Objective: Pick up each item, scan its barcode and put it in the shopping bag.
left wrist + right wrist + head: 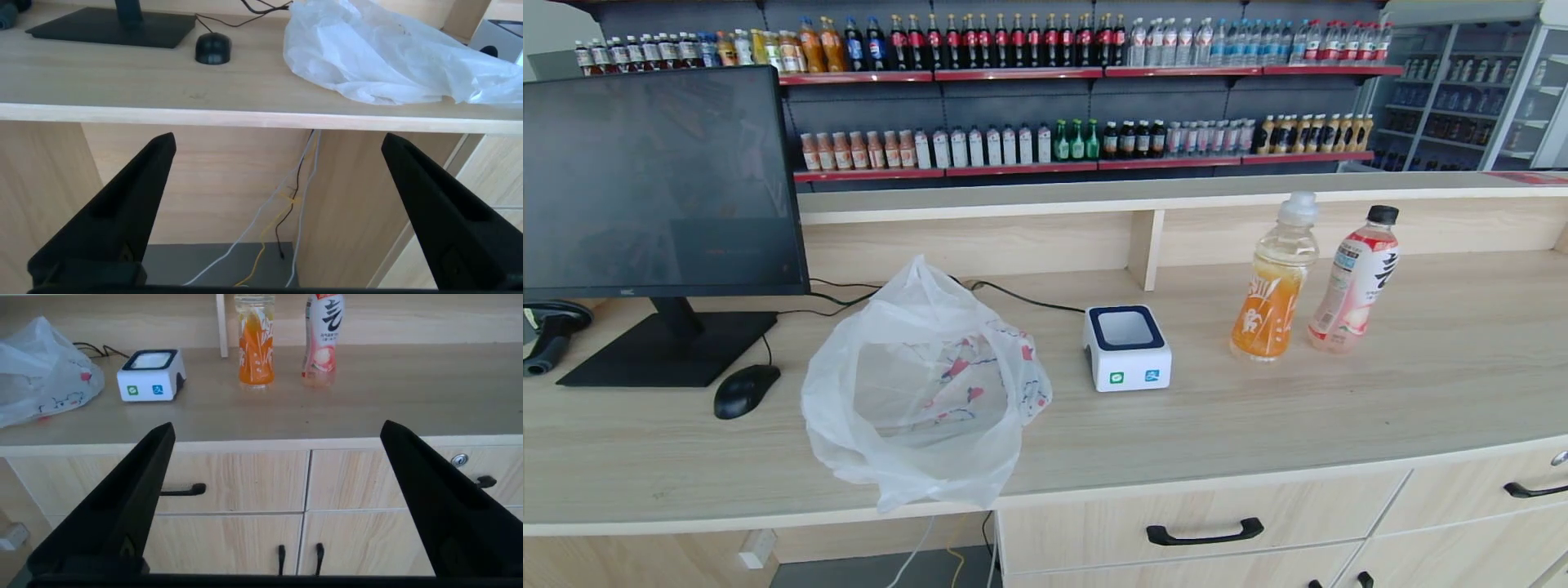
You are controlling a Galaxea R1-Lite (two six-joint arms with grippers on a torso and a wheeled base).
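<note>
Bottle of orange drink, clear plastic, stands upright ahead of and above the right hand, fingers spread apart.

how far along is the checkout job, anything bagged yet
Done: nothing yet. The orange bottle and pink bottle both stand on the counter beside the scanner, and the bag looks empty.
In hand: nothing. The left pincer and right pincer are open, low in front of the counter.
Left: pick up, scan and bag both bottles.
</note>
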